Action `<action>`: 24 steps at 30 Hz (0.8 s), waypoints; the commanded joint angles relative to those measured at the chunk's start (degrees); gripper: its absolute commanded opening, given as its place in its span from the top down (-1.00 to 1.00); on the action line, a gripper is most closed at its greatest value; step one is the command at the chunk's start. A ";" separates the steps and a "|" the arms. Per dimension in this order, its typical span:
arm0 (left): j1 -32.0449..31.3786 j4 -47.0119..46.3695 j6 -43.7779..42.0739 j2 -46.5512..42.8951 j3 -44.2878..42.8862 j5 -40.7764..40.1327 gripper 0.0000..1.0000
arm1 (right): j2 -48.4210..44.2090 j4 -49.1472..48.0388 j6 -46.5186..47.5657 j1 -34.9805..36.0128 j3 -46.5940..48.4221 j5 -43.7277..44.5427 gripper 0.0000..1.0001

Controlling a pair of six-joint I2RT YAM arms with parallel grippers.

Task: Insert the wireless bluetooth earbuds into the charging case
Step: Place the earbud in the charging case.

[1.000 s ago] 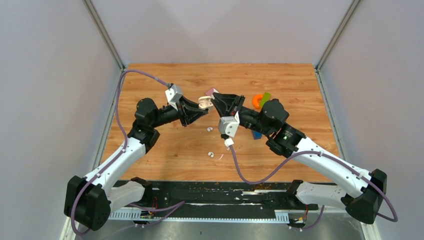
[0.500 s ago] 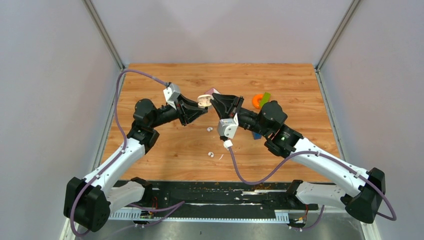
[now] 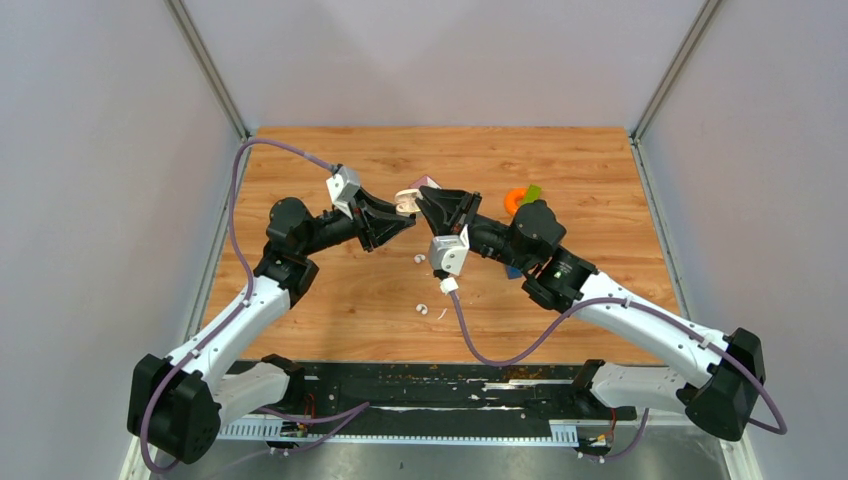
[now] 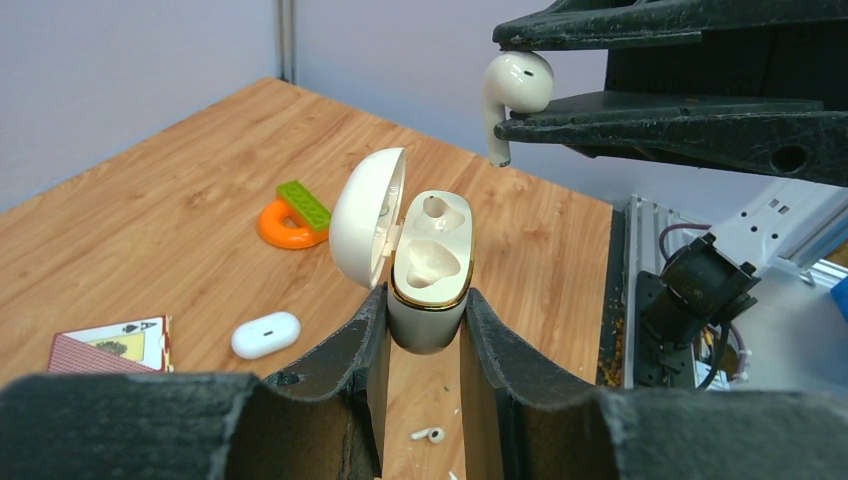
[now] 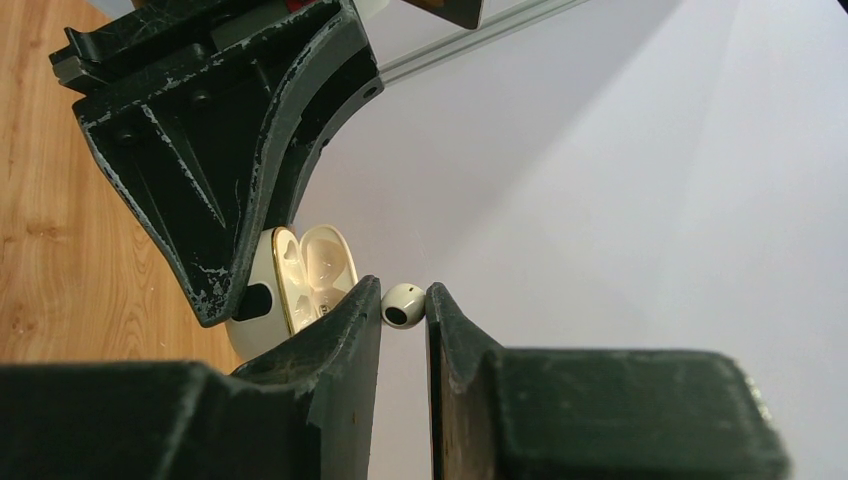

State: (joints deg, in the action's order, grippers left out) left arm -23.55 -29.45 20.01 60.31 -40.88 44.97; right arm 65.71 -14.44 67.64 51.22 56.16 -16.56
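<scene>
My left gripper [image 3: 403, 215] [image 4: 425, 305] is shut on the charging case [image 4: 430, 275], a cream-white case with a gold rim, held upright above the table with its lid open. Both sockets look empty. My right gripper [image 3: 421, 199] [image 5: 404, 292] is shut on one white earbud [image 5: 404, 305]. In the left wrist view that earbud [image 4: 517, 85] hangs stem down, above and to the right of the open case, apart from it. A second earbud [image 3: 419, 258] [image 4: 430, 435] lies on the table below the grippers.
A plain white oval object [image 4: 265, 333] and a playing card [image 4: 110, 345] lie on the wood. An orange ring with a green brick [image 3: 521, 198] sits behind the right arm. Another small white piece [image 3: 422, 309] and a thin sliver [image 3: 440, 313] lie nearer the front.
My right gripper has moved a little left with the earbud, closer to the open case. My left gripper has stayed about where it was with the case.
</scene>
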 commanded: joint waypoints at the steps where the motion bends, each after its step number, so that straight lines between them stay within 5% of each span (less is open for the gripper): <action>1: -0.12 -2.74 0.51 -1.49 -2.64 0.86 0.97 | 0.26 -2.18 -0.02 0.28 0.12 0.89 0.76; 24: -0.09 -3.10 -0.01 -2.20 -1.58 0.61 0.98 | 2.09 -0.14 1.32 0.28 0.90 3.11 0.73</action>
State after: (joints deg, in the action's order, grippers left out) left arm -23.55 -29.65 20.14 59.72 -40.88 45.80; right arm 67.53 -14.24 68.16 51.24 56.16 -13.96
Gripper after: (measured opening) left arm 0.338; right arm 0.214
